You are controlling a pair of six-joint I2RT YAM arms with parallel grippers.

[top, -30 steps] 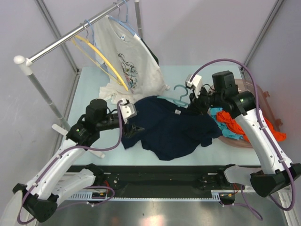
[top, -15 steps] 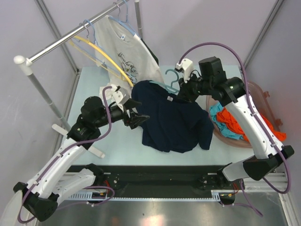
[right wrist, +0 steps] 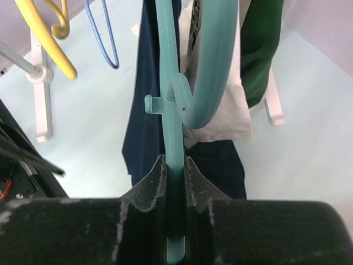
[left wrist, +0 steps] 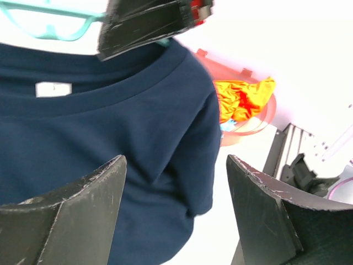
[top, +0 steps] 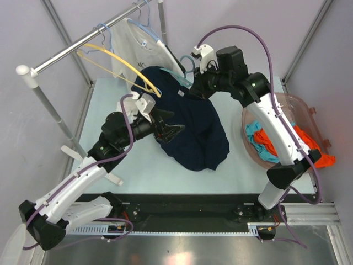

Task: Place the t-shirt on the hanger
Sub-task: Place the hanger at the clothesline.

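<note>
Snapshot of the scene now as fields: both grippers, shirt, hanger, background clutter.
left gripper: open, empty, facing the shirt front
right gripper: shut on the hanger's arm
hanger: teal, held upright near the rail
t-shirt: navy, hangs from the hanger by its collar
rail: carries white t-shirt and yellow hanger
basin: pink, orange garment inside
</note>
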